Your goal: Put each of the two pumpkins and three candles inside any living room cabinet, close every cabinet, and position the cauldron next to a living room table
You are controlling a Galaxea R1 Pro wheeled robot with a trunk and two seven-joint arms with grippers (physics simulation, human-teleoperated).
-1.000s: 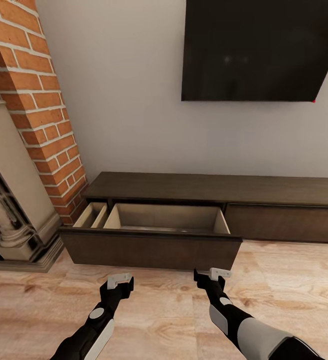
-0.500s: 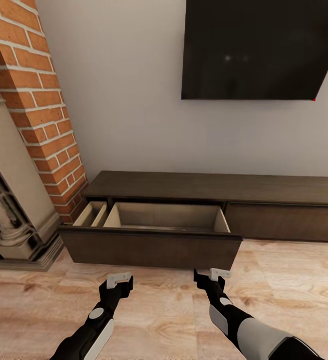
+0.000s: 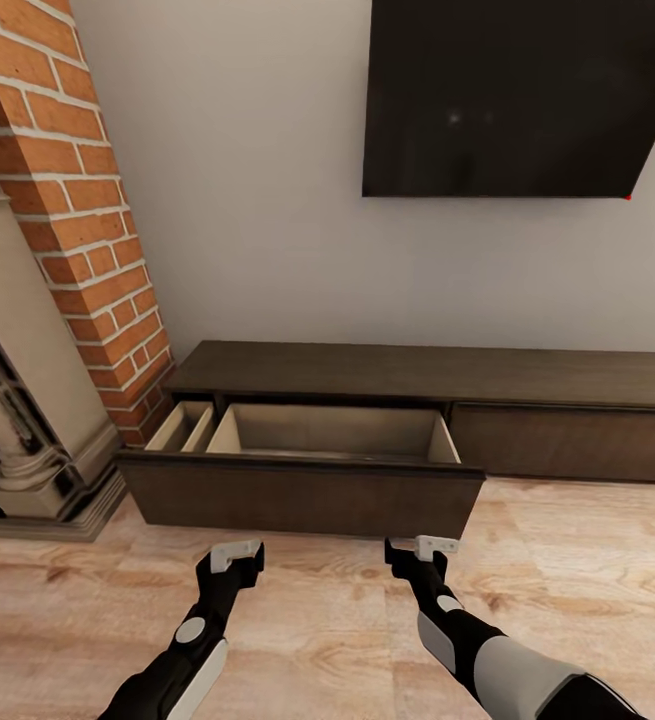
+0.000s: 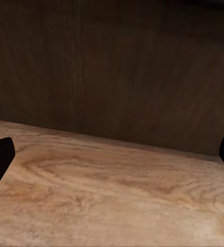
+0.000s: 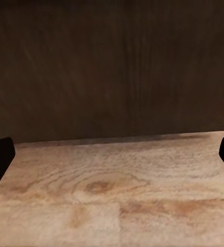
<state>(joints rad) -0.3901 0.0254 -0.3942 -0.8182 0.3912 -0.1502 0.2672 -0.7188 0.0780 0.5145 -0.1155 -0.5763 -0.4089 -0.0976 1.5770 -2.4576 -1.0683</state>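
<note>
Facing the cabinet (image 3: 367, 375), its drawer floor hidden; left gripper (image 3: 231, 562) and right gripper (image 3: 415, 553) spread apart, empty.

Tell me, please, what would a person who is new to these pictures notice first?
First the open drawer of the long dark cabinet, pulled out over the wood floor and showing a pale inside with nothing visible in it. Above it hangs a large black TV, and a brick fireplace stands at the left. Near the bottom, the left gripper and the right gripper hover, fingers apart, before the drawer front.
</note>
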